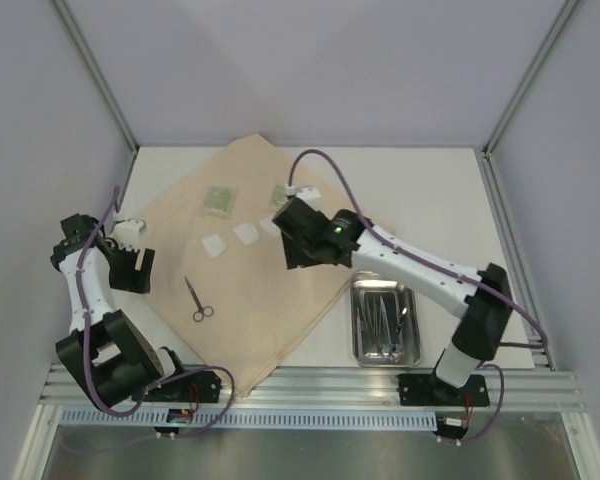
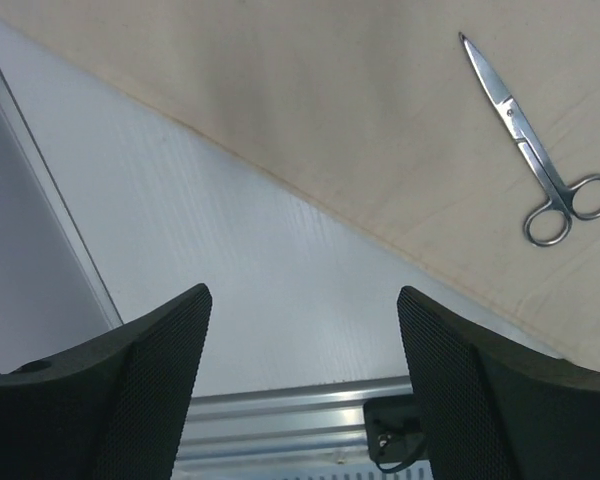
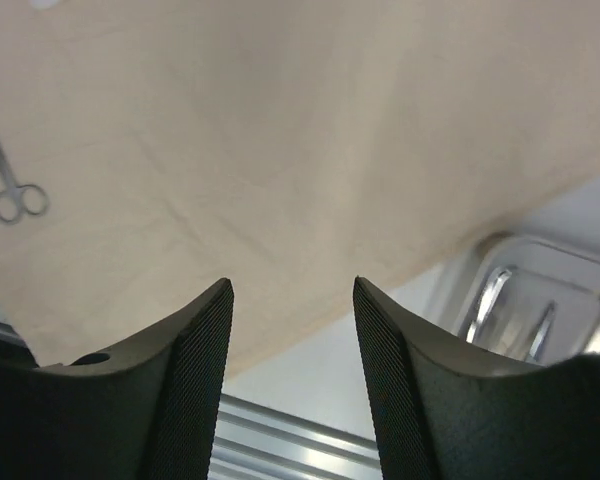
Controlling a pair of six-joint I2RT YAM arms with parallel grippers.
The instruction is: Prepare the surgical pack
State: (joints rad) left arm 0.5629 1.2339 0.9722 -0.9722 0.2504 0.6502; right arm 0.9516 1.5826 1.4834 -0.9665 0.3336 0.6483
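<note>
The tan cloth sheet point(image 1: 255, 290) of the surgical pack lies spread flat like a diamond. On it rest small metal scissors point(image 1: 198, 300), three white pads point(image 1: 246, 233) and two green packets point(image 1: 219, 200). A steel tray point(image 1: 358, 345) holding thin metal instruments point(image 1: 382, 318) stands right of the cloth. My right gripper point(image 1: 294, 258) hovers open over the cloth near the pads, nothing between its fingers. The right wrist view shows cloth point(image 3: 280, 130), scissors point(image 3: 10, 190) and tray point(image 3: 458, 275). My left gripper point(image 1: 132, 270) is open above bare table beside the cloth's left edge point(image 2: 330, 100), with the scissors point(image 2: 517, 128) off to one side.
White walls with metal posts enclose the table on three sides. An aluminium rail point(image 1: 310, 385) runs along the near edge by both arm bases. Bare white table shows behind the tray and left of the cloth.
</note>
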